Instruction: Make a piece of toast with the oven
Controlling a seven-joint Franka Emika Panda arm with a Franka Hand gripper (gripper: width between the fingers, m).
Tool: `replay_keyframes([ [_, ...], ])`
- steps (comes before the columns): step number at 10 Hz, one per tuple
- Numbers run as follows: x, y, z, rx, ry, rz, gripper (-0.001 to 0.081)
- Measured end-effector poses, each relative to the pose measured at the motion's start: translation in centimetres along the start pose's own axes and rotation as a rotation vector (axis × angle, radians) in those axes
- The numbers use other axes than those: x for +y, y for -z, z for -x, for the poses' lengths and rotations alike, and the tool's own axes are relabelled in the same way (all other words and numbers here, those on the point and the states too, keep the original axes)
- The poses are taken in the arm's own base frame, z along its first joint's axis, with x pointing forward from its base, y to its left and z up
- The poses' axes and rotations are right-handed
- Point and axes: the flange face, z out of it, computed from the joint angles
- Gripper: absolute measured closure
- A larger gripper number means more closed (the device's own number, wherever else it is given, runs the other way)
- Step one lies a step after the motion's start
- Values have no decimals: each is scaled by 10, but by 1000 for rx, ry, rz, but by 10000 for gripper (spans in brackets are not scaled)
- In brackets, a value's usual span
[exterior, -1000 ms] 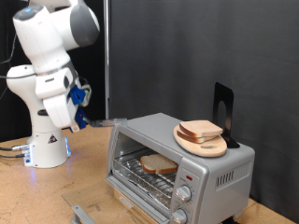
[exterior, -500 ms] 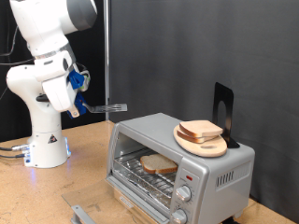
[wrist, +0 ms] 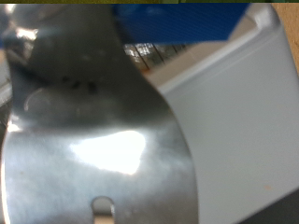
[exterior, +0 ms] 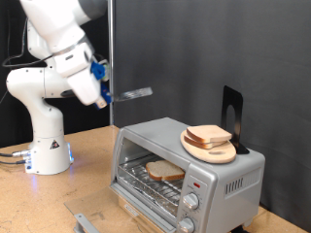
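Observation:
The silver-grey oven [exterior: 228, 175] stands at the exterior view's lower right, its front open. One slice of toast [exterior: 165, 171] lies on the wire rack inside. My gripper [exterior: 101, 85], with blue fingers, is up in the air to the upper left of the oven, shut on the handle of a flat metal spatula [exterior: 132, 94] that points towards the right. In the wrist view the spatula blade [wrist: 93, 140] fills most of the picture, with the oven's grey top [wrist: 248, 112] beyond it.
A wooden plate with a pile of bread slices [exterior: 209, 139] sits on top of the oven, with a black stand [exterior: 231, 115] behind it. Two knobs [exterior: 190, 204] are on the oven's front right. The opened door [exterior: 86, 219] lies low in front. The robot base [exterior: 44, 146] is at the left.
The arm has risen and swung to the right, carrying the spatula from about oven-top height to well above it. The toast and the pile have not moved.

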Motion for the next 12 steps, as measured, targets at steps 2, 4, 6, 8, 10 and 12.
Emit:
replay_keyframes([
  [2, -34, -7, -2, 16, 16, 4, 447],
  [4, -67, -13, -2, 35, 17, 13, 447],
  [6, -100, -25, -3, 53, 8, 43, 447],
  [8, -134, -43, -6, 68, -3, 72, 447],
  [10, -162, -65, -8, 68, -3, 101, 447],
  [12, -173, -88, -4, 47, -3, 131, 447],
])
